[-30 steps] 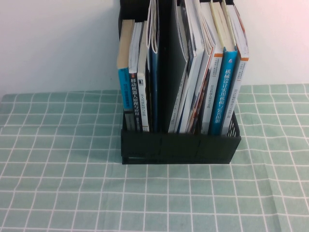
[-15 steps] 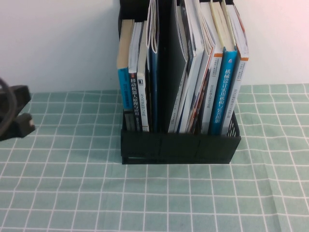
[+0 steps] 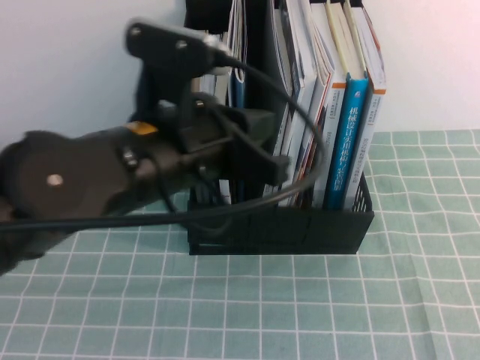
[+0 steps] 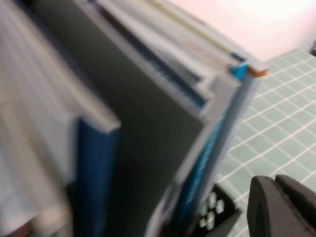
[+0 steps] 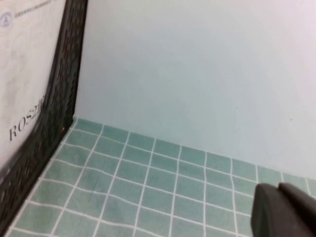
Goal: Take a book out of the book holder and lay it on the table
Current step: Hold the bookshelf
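the book [image 3: 373, 105] stands upright at the right end of the book holder [image 3: 315, 225] on the table [image 3: 300, 307], left gripper [image 3: 274, 161] in front of the holder's middle, right gripper [image 5: 284, 210] off beside it; cannot tell either's fingers.

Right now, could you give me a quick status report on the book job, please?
Left gripper at the book holder, front of the middle books. Right gripper off beside the rack, over the table. ROS2 book racked, rightmost, beside blue-spined book.
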You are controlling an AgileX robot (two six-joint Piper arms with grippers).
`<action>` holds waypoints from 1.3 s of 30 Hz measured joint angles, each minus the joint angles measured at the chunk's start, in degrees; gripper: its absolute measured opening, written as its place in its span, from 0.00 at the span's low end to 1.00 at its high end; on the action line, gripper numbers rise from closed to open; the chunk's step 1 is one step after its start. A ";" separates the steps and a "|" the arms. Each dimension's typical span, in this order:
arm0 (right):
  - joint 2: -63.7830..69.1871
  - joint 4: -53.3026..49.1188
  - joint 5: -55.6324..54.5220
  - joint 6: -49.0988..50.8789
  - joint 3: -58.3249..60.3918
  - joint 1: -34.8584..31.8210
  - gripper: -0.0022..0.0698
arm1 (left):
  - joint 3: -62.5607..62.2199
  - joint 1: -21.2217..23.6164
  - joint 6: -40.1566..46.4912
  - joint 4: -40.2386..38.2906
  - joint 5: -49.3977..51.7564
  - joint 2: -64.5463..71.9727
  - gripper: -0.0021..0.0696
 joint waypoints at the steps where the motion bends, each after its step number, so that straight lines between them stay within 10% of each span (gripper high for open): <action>1: 0.65 -0.39 -0.42 0.65 0.00 0.00 0.03 | -1.53 -1.55 -0.03 -0.12 -0.30 1.67 0.03; 13: 2.09 -34.81 1.14 35.38 -0.12 9.21 0.03 | -23.80 -7.25 -2.64 0.77 9.22 18.20 0.03; 20: 2.22 -50.91 16.08 50.55 -0.12 17.79 0.03 | -32.40 -7.25 -21.26 23.12 21.27 21.88 0.03; 31: 2.22 -24.23 31.34 26.04 -0.12 18.89 0.03 | -38.40 -7.25 -39.60 46.35 25.13 24.70 0.03; 39: 2.36 15.87 10.88 -6.77 -0.12 18.92 0.03 | -38.80 -7.25 -39.98 47.60 19.54 28.02 0.03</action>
